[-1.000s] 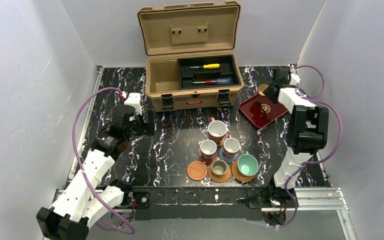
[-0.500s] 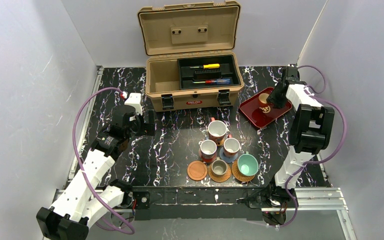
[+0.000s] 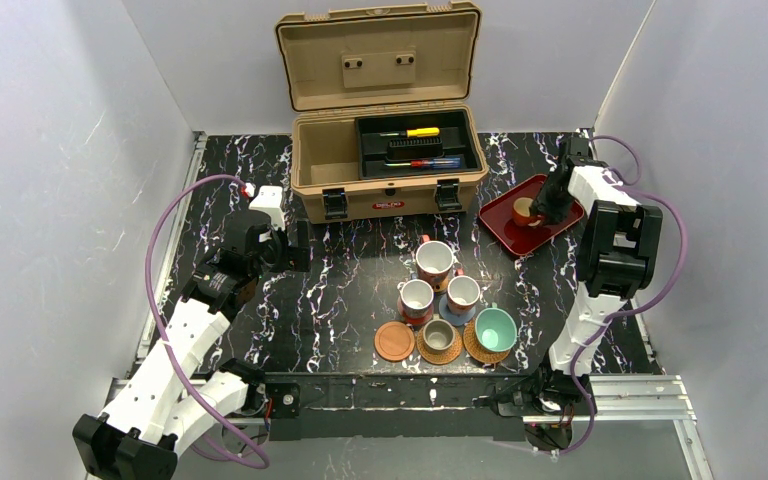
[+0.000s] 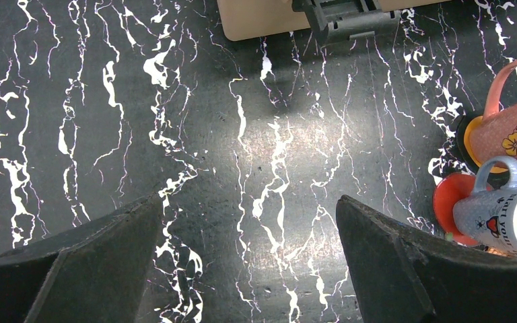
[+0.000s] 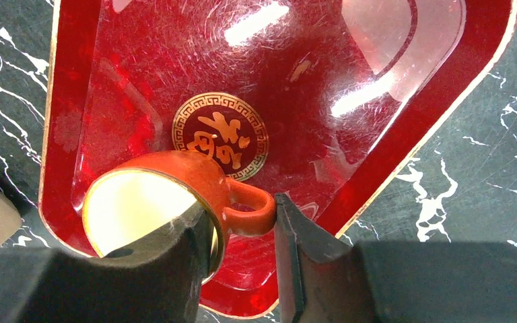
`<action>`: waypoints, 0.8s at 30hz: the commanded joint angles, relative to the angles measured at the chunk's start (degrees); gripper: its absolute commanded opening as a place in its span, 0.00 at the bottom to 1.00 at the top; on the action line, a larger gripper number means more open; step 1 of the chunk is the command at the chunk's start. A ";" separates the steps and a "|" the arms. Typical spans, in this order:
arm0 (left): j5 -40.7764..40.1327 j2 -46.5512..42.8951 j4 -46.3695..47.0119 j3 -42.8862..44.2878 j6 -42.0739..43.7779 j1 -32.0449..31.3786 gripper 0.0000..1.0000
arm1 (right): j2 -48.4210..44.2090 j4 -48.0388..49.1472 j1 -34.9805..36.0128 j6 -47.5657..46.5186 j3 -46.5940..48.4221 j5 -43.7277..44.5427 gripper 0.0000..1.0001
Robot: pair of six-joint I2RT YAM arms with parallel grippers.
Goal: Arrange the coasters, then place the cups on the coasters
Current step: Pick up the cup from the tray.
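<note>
My right gripper (image 5: 242,210) loosens its pinch on the glazed orange cup (image 5: 168,168), likely light and slippery, by wall and handle over the red tray (image 5: 175,60), while my left gripper (image 4: 248,222) hangs wide open.

Dark red tray (image 5: 377,101), gold emblem (image 5: 221,136), orange cup (image 5: 205,182)

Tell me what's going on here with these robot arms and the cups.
The right gripper is letting go of an orange cup, one finger inside its rim and one by the handle, at the red tray at the back right. Five other cups sit on coasters near the front, and a brown coaster beside them is bare. The left gripper hangs open over the table, holding nothing.
</note>
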 commanded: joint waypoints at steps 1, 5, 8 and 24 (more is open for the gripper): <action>0.26 -0.52 -0.68 -0.67 0.19 -0.20 0.99 | -0.79 -0.77 -0.03 -1.35 2.01 -0.04 0.46; 0.35 -0.59 -0.68 -0.67 0.15 -0.22 0.99 | -2.40 -0.50 -0.10 -1.36 1.38 0.86 0.58; 0.31 -0.74 -0.64 -0.67 0.21 -0.24 0.99 | -3.38 -0.44 -0.11 -1.36 1.07 1.52 0.63; 0.46 -1.31 -0.77 -0.67 0.14 -0.38 0.99 | -14.79 7.29 -0.08 9.19 -11.42 4.10 0.58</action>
